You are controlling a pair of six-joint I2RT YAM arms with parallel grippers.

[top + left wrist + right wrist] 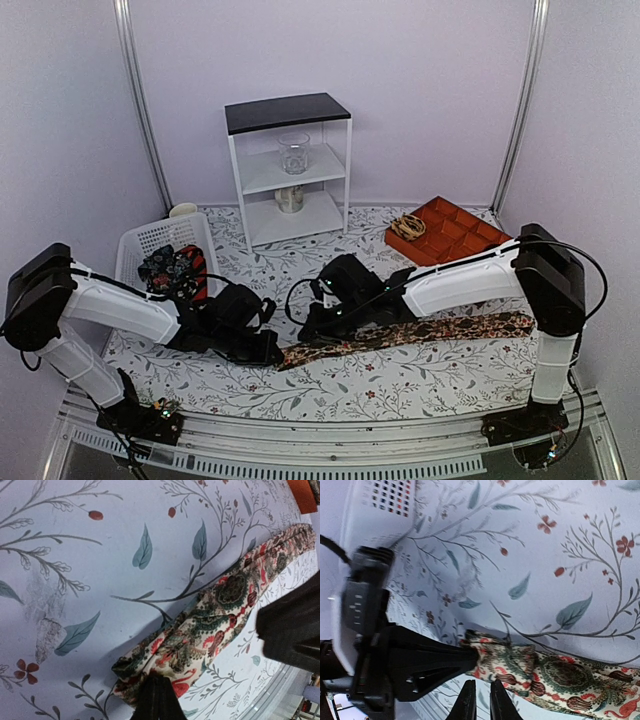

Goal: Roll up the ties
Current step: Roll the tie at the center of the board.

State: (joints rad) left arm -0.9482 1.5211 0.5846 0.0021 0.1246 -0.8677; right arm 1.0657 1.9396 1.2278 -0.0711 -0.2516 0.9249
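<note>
Between pressed-together left fingers (147, 705), one tie (220, 605) is pinched at its end; right fingers (466, 705), narrowly spread, just beside it; both arms low.

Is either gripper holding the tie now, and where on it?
The left gripper is shut on the tie at its narrow end. The right gripper, slightly open near it, holds nothing.

**No Readable Writing in Any View**

No words, numbers, labels or brand marks can be read. The tie (220, 605) and the tablecloth (100, 590) show only printed flowers and leaves, with no lettering.
</note>
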